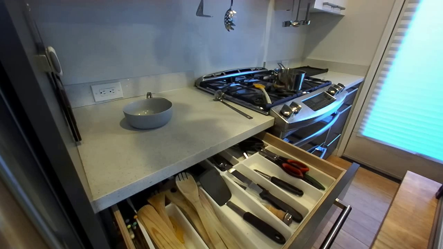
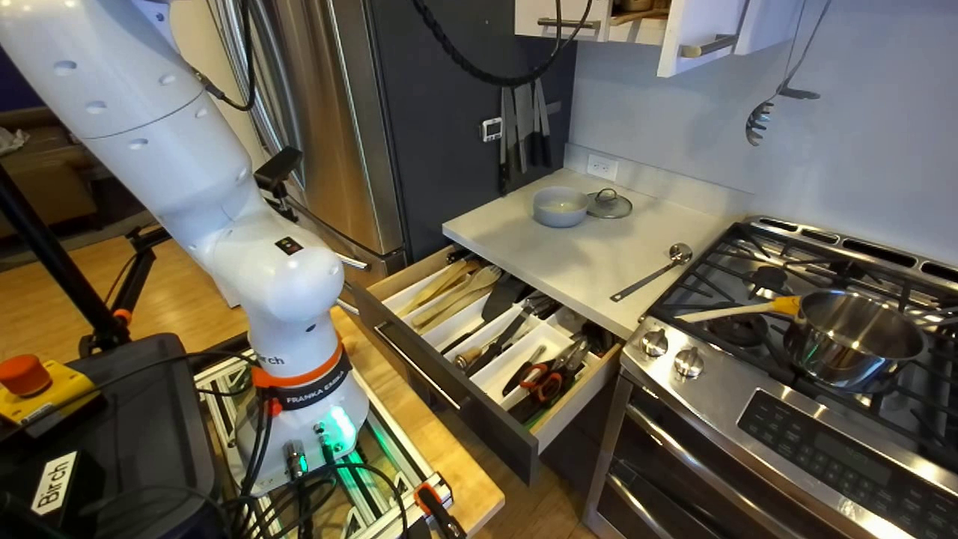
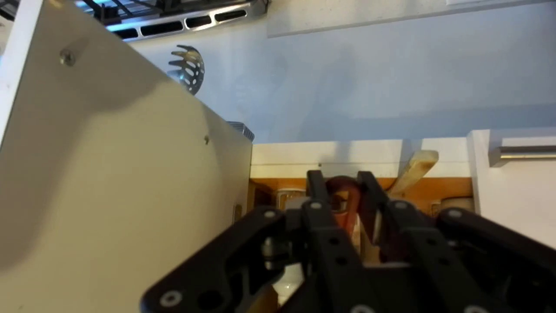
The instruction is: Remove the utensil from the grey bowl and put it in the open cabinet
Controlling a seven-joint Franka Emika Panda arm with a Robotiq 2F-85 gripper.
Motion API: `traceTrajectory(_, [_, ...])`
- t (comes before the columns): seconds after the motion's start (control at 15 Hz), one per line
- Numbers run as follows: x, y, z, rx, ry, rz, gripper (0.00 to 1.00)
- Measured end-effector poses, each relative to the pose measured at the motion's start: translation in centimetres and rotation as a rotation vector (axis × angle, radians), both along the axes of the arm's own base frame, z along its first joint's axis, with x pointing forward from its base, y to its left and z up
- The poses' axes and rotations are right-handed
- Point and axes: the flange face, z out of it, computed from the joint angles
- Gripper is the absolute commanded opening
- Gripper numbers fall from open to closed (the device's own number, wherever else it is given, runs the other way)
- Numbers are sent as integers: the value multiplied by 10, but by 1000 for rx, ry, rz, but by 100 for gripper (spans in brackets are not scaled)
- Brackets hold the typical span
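One smooth, round grey bowl (image 1: 147, 118); the claw (image 3: 341, 174) frames a reddish loop (image 3: 354, 201), clamped or not, unclear.

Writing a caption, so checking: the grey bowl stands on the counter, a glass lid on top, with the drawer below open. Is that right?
The glass lid is not on top: it lies beside the grey bowl, as an exterior view shows. The rest holds.

The bowl (image 1: 147, 117) was plain grey, the countertop (image 1: 138, 152) off-white with fine speckles. The cabinet (image 3: 286, 154) was white outside and orange-brown within, the stick-like piece (image 3: 412, 174) at its opening tan, the gripper (image 3: 341, 176) black. The arm (image 2: 277, 269) was white, circled low down by an orange band (image 2: 281, 379). The scissors (image 1: 295, 167) were red and black; the window shade (image 1: 408, 97) shone turquoise, faintly striped.
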Motion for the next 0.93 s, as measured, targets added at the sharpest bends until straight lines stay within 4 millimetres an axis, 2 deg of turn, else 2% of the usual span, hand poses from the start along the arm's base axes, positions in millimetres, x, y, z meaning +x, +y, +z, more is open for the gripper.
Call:
traceTrajectory(0.13, [13, -9, 21, -16, -17, 12, 6])
traceTrajectory(0.27, [36, -16, 32, -14, -9, 40, 6])
traceTrajectory(0.53, [99, -19, 20, 26, 70, 147, 6])
traceTrajectory(0.67, [127, -28, 13, 33, 89, 187, 6])
traceTrajectory(0.93, [162, -51, 19, -19, 88, 208, 6])
